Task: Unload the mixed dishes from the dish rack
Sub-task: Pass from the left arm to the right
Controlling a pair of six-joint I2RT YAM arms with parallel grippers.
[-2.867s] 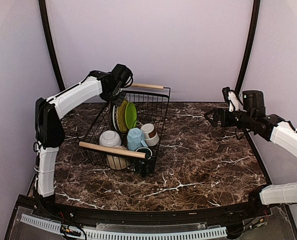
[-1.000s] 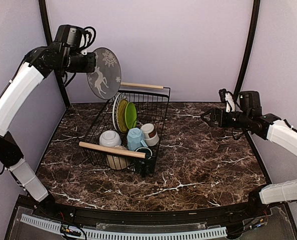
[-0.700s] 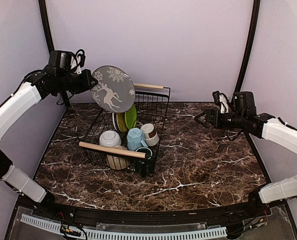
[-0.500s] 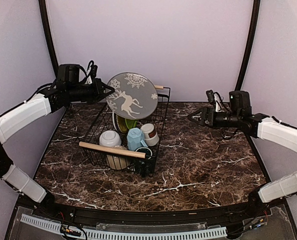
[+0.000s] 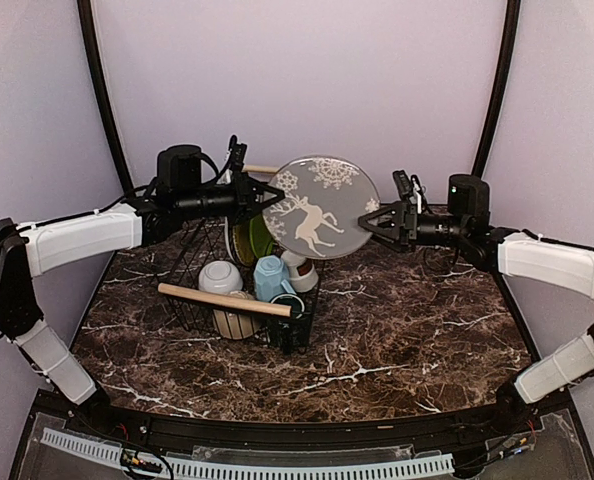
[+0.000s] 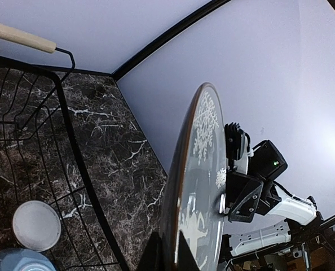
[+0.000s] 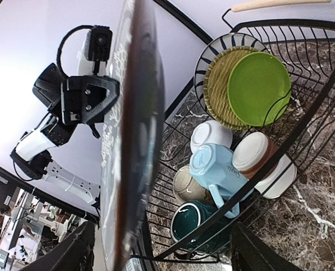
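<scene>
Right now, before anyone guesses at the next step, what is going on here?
The left gripper is shut on the rim of a grey reindeer plate, holding it in the air between the two arms, just above the dish rack. The right gripper stands open astride the opposite rim, not yet gripping; it looks like a handover. A light blue mug and a lime-green plate sit in the rack.

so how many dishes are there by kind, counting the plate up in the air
plates: 4 (grey round reindeer-print plate, black-and-white striped plate, olive-green ribbed plate, lime-green plate)
mugs and cups: 3 (light blue mug, brown-and-white cup, dark green mug)
bowls: 2 (white bowl, cream bowl)
total: 9
</scene>
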